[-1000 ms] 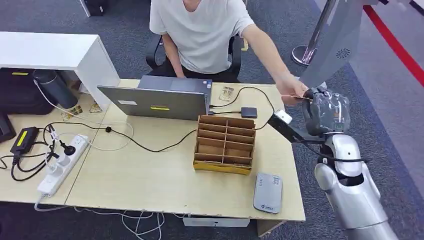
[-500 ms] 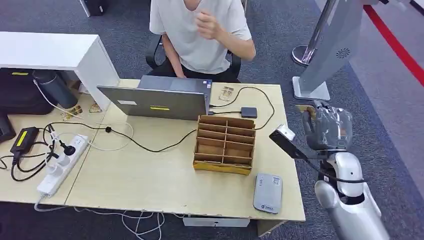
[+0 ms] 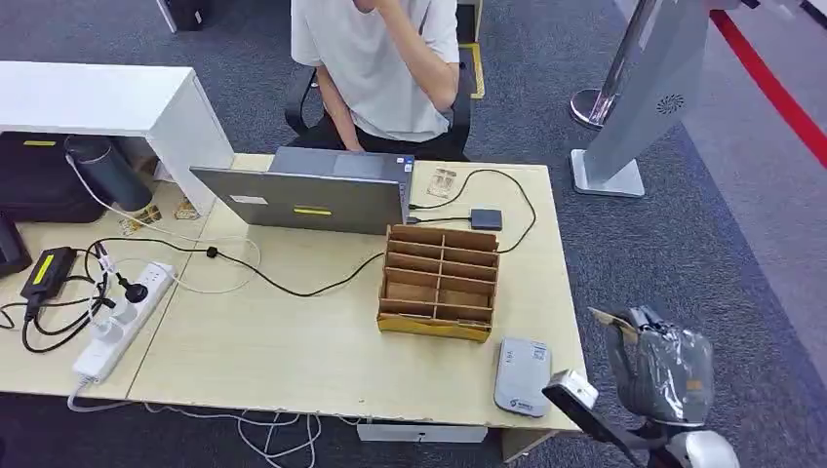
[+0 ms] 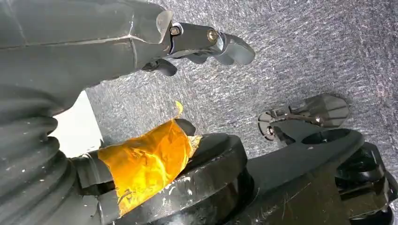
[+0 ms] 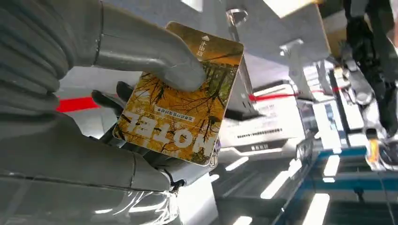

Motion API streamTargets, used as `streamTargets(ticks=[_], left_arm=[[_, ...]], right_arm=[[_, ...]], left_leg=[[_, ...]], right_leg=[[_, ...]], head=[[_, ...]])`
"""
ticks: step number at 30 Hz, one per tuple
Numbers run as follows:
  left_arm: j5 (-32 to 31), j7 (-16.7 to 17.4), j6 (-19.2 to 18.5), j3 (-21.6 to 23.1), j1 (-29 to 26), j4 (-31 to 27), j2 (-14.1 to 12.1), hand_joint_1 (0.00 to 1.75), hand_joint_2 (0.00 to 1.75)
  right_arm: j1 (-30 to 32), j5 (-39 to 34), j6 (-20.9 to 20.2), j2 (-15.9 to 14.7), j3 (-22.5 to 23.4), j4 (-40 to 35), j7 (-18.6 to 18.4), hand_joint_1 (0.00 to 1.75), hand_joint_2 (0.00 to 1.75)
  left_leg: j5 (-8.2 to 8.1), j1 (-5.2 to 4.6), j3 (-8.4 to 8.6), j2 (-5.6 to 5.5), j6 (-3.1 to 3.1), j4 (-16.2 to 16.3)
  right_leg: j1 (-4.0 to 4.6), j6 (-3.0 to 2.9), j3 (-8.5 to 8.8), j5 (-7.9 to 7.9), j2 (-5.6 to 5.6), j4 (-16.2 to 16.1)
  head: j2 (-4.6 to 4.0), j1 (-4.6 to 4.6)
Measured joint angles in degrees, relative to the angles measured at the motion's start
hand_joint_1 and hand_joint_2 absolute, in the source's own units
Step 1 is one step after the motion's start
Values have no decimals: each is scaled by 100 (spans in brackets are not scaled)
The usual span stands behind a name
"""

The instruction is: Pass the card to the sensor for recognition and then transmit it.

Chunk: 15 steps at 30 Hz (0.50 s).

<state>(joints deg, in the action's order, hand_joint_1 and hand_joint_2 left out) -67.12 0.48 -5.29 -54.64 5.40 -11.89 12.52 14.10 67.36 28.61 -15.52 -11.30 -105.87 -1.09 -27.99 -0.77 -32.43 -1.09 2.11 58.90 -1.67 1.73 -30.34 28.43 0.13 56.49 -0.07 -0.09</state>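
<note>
The right hand [image 3: 655,366] is low beside the right edge of the counter [image 3: 293,341], over the grey carpet, and it is wrapped in clear plastic. It holds the card [image 5: 180,93], a yellow card with an autumn tree picture and printed letters. In the right wrist view the thick grey thumb presses on the face of the card and the darker fingers [image 5: 105,99] support it from behind, so the card is pinched between them. In the head view, one corner of the card [image 3: 603,319] sticks out from the hand toward the counter.

The grey sensor [image 3: 523,376] lies flat on the counter near its front right corner, just in front of the cardboard organizer [image 3: 439,281]. The card is apart from the sensor, to the right of it.

The left hand [image 4: 141,56] hangs over the carpet. Its dark fingers [image 4: 220,42] are curled a little, apart from the thumb, and hold nothing.

A person [image 3: 380,68] sits behind the laptop [image 3: 302,195] with one arm raised.
</note>
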Motion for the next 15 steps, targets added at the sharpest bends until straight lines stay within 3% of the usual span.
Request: streamTargets(ticks=[7,15], left_arm=[[44,24,18,-24,0,0,-2,0,175],[46,140,44,-35,0,0,-28,0,175]], right_arm=[[301,-171,181,0,-265,267,-230,175,175],[184,-607,520,9,-1055,1195,-491,175,175]], left_leg=[[1,1,2,4,0,0],[1,2,2,4,0,0]], right_leg=[[0,0,1,0,5,0],[1,0,2,0,6,1]], head=[[0,0],[0,0]])
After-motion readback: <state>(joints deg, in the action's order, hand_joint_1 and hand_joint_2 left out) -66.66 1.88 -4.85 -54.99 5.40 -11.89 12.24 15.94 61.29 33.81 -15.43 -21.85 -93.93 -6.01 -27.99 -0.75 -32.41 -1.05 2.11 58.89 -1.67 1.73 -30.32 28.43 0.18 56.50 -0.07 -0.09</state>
